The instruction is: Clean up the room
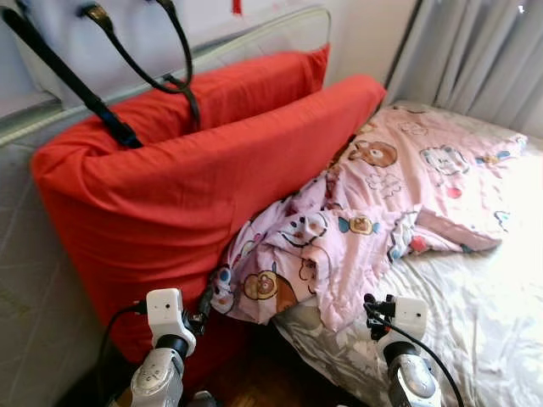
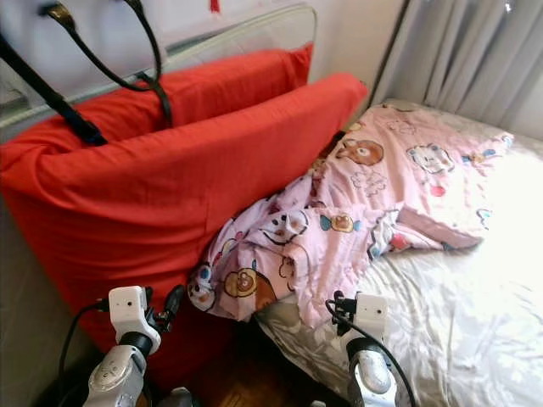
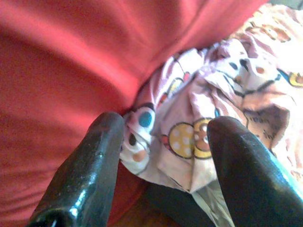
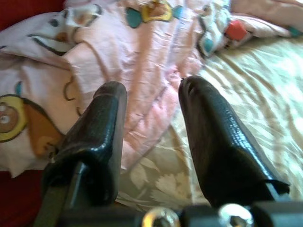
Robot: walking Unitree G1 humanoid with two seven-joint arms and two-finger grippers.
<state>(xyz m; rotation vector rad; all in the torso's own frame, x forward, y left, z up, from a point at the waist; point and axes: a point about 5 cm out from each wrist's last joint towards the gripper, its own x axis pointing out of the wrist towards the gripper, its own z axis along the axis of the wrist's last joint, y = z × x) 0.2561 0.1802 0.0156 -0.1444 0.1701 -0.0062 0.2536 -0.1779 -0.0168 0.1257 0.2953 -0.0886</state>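
Note:
A crumpled pink blanket (image 1: 373,203) with cartoon prints lies across the bed, its bunched corner (image 3: 189,137) hanging against a big red pillow (image 1: 178,195). My left gripper (image 3: 168,123) is open, low beside that corner, with the cloth just past its fingertips. The right gripper (image 4: 151,87) is also open and hovers over the blanket's lower edge, where it meets the beige sheet (image 4: 236,90). In the left eye view the left gripper (image 1: 204,307) sits between pillow and blanket, and the right gripper (image 1: 373,309) is near the bed's edge.
The back half of the folded red pillow (image 1: 246,85) stands against a padded headboard (image 1: 254,34). Black bag straps (image 1: 110,51) hang over the pillow. Grey curtains (image 1: 475,51) close off the far side. Dark wooden floor (image 1: 263,381) shows between the arms.

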